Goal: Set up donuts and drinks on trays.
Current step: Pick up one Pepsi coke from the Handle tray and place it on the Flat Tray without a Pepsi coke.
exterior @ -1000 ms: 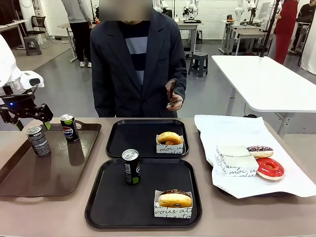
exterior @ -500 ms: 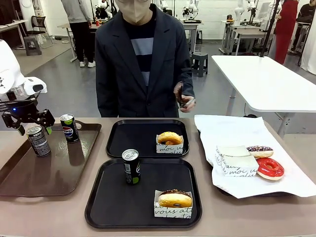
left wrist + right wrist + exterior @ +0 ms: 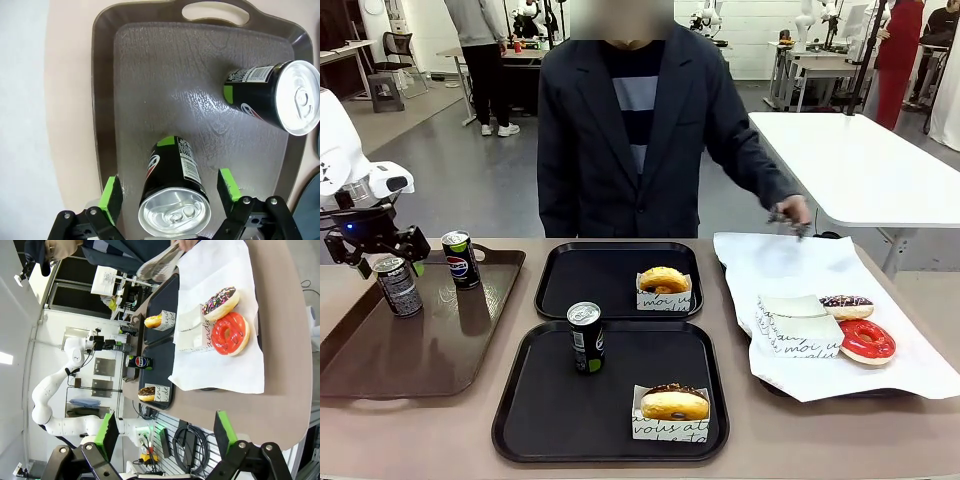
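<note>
Drinks: one can [image 3: 172, 182] stands toward the brown tray's [image 3: 420, 365] left rim, between the left gripper's [image 3: 390, 262] spread pads, with a gap on each side. A Pepsi can [image 3: 460, 259] is near it, and a third can [image 3: 586, 337] is on the near black tray [image 3: 535, 425]. The far black tray [image 3: 570, 295] is bare left of its donut [image 3: 663, 281]. The right gripper [image 3: 165, 432] hangs released. Since a second ago the left gripper has dropped around the can, and the person's hand [image 3: 790, 212] has swung over the white paper [image 3: 770, 262].

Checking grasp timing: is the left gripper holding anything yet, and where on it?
Nothing held. The left gripper straddles the soda can near its top, both green pads clear of its sides.
</note>
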Robot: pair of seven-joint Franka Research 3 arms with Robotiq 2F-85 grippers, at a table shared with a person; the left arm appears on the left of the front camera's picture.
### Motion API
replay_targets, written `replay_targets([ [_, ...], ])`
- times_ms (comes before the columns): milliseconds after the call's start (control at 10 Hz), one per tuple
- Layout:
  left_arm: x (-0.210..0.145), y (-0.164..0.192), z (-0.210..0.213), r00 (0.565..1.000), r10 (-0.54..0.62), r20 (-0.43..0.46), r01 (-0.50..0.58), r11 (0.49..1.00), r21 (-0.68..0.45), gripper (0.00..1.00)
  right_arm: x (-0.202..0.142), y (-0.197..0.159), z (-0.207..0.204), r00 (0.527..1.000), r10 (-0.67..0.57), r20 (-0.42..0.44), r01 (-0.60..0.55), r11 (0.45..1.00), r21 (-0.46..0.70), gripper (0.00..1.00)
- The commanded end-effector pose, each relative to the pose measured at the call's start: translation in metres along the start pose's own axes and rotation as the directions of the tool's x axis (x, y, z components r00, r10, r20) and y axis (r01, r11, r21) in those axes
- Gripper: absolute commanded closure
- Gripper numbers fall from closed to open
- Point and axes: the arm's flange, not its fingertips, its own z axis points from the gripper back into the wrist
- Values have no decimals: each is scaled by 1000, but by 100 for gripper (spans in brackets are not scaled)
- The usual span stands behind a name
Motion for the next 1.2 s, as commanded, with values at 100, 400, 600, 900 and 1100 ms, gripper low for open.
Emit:
replay_targets([
  [100, 3, -1, -2, 1000, 17, 9, -17, 1000, 11, 61, 3, -1, 0, 1000, 20, 18, -20, 999, 25, 0],
  [400, 1, -2, 2, 1000, 16, -6, -16, 1000, 11, 100, 3, -1, 0, 1000, 20, 18, -20, 999, 25, 0],
  [600, 0, -3, 5, 1000, 24, -14, -24, 1000, 19, 91, 3, -1, 0, 1000, 20, 18, -20, 999, 25, 0],
  [900, -3, -7, 21, 1000, 9, -14, -9, 1000, 29, 100, 3, -1, 0, 1000, 20, 18, -20, 999, 25, 0],
  [1100, -14, -21, 68, 994, -67, -88, 71, 997, 35, 59, 3, -1, 0, 1000, 20, 18, -20, 999, 25, 0],
])
